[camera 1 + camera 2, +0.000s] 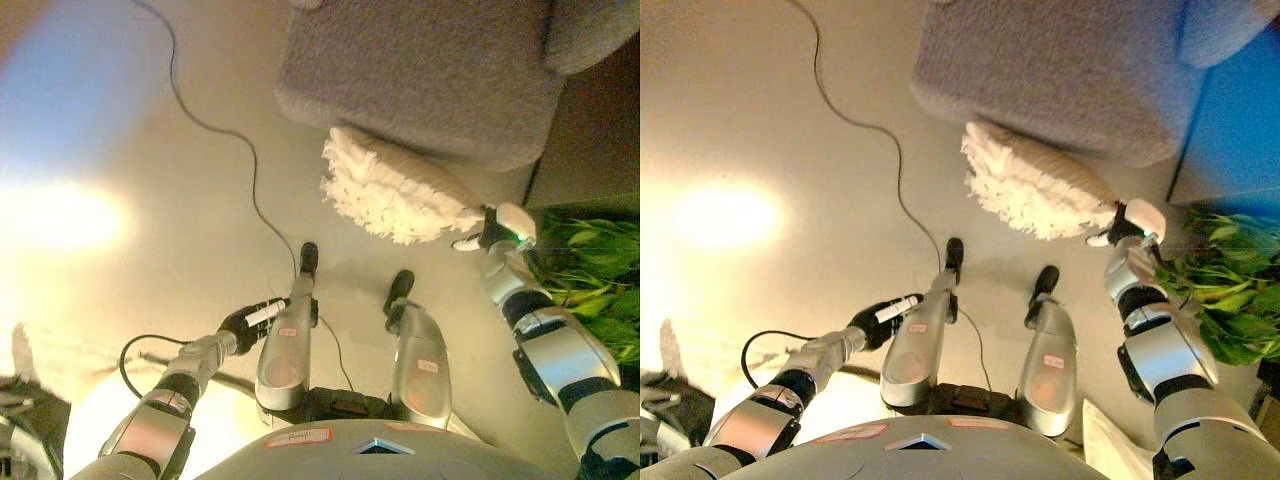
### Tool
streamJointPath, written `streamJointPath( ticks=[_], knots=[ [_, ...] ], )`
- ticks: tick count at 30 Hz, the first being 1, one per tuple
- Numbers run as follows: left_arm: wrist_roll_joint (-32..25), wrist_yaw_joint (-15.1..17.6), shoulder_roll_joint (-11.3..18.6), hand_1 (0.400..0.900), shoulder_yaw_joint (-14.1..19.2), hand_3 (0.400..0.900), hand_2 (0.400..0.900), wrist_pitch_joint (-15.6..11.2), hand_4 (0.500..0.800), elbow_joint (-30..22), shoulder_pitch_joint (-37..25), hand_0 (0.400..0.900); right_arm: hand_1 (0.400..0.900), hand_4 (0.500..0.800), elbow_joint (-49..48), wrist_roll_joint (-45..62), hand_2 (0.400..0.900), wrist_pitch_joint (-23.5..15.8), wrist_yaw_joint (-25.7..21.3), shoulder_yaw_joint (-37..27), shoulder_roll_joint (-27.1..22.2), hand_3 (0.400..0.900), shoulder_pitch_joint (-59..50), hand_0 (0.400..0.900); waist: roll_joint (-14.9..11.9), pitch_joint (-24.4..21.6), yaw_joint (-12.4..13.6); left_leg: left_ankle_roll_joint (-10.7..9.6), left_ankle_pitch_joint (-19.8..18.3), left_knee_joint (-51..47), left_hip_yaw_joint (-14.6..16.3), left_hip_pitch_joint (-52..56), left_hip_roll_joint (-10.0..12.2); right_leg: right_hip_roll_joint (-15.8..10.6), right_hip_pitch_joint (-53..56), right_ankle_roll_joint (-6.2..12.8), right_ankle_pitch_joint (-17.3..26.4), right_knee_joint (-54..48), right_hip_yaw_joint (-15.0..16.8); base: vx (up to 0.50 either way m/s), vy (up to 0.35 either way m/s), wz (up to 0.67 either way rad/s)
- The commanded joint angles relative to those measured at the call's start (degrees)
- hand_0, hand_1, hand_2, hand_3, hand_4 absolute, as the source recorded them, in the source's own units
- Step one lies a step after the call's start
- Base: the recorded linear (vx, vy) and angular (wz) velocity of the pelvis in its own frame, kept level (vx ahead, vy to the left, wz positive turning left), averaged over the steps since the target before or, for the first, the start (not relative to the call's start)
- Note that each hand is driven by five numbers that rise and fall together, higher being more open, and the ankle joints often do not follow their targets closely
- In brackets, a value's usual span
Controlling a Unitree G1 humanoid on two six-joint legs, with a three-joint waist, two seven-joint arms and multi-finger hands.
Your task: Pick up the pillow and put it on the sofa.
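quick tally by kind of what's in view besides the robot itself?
Fluffy white fringed pillow, with the right hand open at its corner: 1
Grey upholstered sofa: 1
Green leafy plant: 1
Total: 3
The left hand is low by the robot's side, holding nothing.

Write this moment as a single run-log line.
right hand: open at pillow corner | pillow: before sofa | left hand: idle, low

Pale smooth floor [150,150] carries grey sofa [420,70] at top, green plant [590,290] at right edge beside it. White fringed pillow [390,185] against sofa's front edge.
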Motion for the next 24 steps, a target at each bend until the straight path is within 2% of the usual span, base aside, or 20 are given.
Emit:
streamJointPath(
  ticks=[1, 5, 12, 13, 17, 24],
  knots=[
    [-6.04, -5.53, 0.49, 0.9, -1.18, 0.9, 0.9, -0.49, 0.8, -5.92, 1.87, 0.9, 0.9, 0.8, -0.08, 1.46, 0.9, 2.45, 0.19, 2.89, -6.93, 0.9, -4.69, 0.9, 0.84, 0.95, 0.53, 2.73, -6.88, 6.34, 1.65, -4.01, -4.84, 3.32, 0.11, -1.81, -1.83, -1.03, -4.51, -0.07, 0.029, 0.06],
    [-8.9, -7.62, 1.5, 0.9, -2.05, 0.9, 0.9, -1.25, 0.8, -9.35, 3.06, 0.9, 0.9, 0.8, 0.75, 0.65, 0.9, 2.89, 0.4, 3.86, -8.91, 0.9, -8.9, 0.9, 2.16, 2.15, 1.36, 3.18, -7.5, 10.0, 2.0, -7.83, -5.16, 1.85, -3.93, -2.44, -3.57, 4.19, -4.43, -0.06, 0.036, 0.02],
    [-12.63, -9.16, 2.82, 0.9, -2.82, 0.9, 0.9, -2.65, 0.8, -13.63, 5.32, 0.9, 0.9, 0.8, 1.12, 0.41, 0.9, 4.59, 0.33, 5.67, -12.8, 0.9, -15.0, 0.9, 4.43, 2.97, 1.96, 4.22, -8.92, 16.14, 2.56, -13.83, -5.5, 0.34, -10.48, -3.52, -5.91, 11.42, -3.18, 0.0, 0.044, 0.0],
    [-13.48, -9.81, 3.11, 0.9, -2.97, 0.9, 0.9, -2.9, 0.8, -14.15, 6.06, 0.9, 0.9, 0.8, 1.14, 0.52, 0.9, 4.88, 0.48, 5.93, -13.34, 0.9, -15.59, 0.9, 4.45, 2.96, 1.84, 4.02, -10.9, 17.56, 2.52, -13.93, -5.8, -0.09, -10.9, -2.99, -7.98, 13.18, -2.27, 0.09, 0.034, 0.01],
    [-15.05, -11.32, 3.65, 0.9, -3.09, 0.9, 0.9, -3.97, 0.8, -16.38, 8.13, 0.9, 0.9, 0.8, 1.37, 0.39, 0.9, 5.07, 0.33, 6.44, -14.85, 0.9, -17.85, 0.9, 5.37, 2.97, 2.1, 4.61, -11.94, 20.69, 2.89, -16.86, -5.79, -0.52, -14.14, -3.47, -9.17, 16.69, -1.45, 0.03, 0.048, -0.04],
    [-18.41, -11.94, 4.44, 0.9, -4.11, 0.9, 0.9, -4.9, 0.8, -19.77, 10.11, 0.9, 0.9, 0.8, 2.3, 0.64, 0.9, 6.13, 2.43, 8.46, -16.7, 0.9, -23.8, 0.9, 6.62, 2.97, 2.92, 5.7, -13.65, 26.14, 3.35, -22.6, -5.89, -1.15, -19.91, -4.23, -10.9, 22.75, -0.17, 0.01, 0.017, -0.02]
  ],
)
